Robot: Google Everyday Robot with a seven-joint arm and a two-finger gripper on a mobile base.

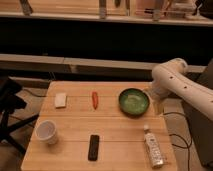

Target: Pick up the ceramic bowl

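Observation:
The ceramic bowl [134, 101] is round, shallow and glossy green with a darker rim. It sits upright on the wooden table [120, 135] at the back right. My white arm [175, 80] comes in from the right and bends down beside the bowl. The gripper [152, 99] is at the arm's lower end, close to the bowl's right rim and well above the table. Nothing shows in its hold.
On the table are a white cup [47, 132] at front left, a white block [60, 100], a red-orange stick [95, 99], a black remote [93, 147] and a lying bottle [153, 148]. A black stand [10, 110] is left of the table. A dark counter runs behind.

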